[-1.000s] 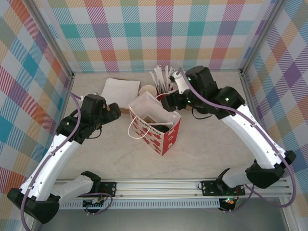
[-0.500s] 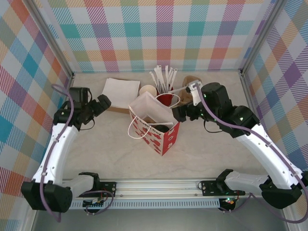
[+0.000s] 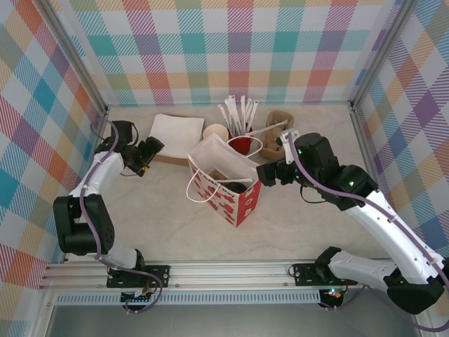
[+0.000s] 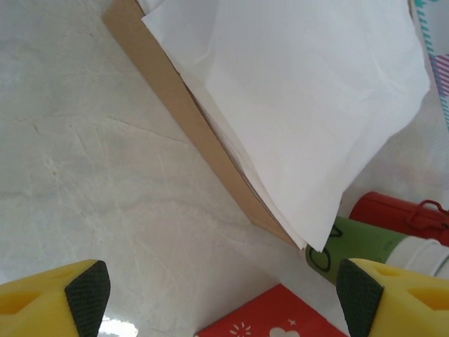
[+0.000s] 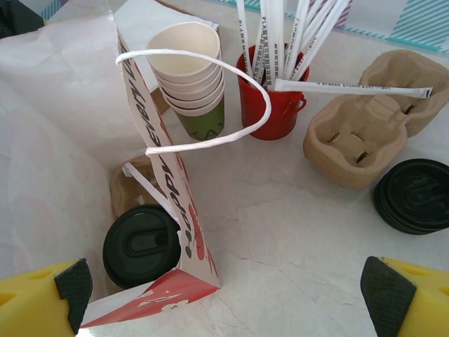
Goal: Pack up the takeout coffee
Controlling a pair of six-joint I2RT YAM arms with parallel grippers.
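Right pincer (image 5: 228, 284) gaping (left pincer (image 4: 223, 289) too), right wrist view finds takeout coffee (image 5: 142, 246) inside bag (image 5: 165, 175)

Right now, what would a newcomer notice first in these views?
The red-and-white paper bag stands open mid-table, with the black-lidded takeout coffee already inside. Behind it a red cup bristles with white straws. The left gripper and right gripper, both open, flank the bag.
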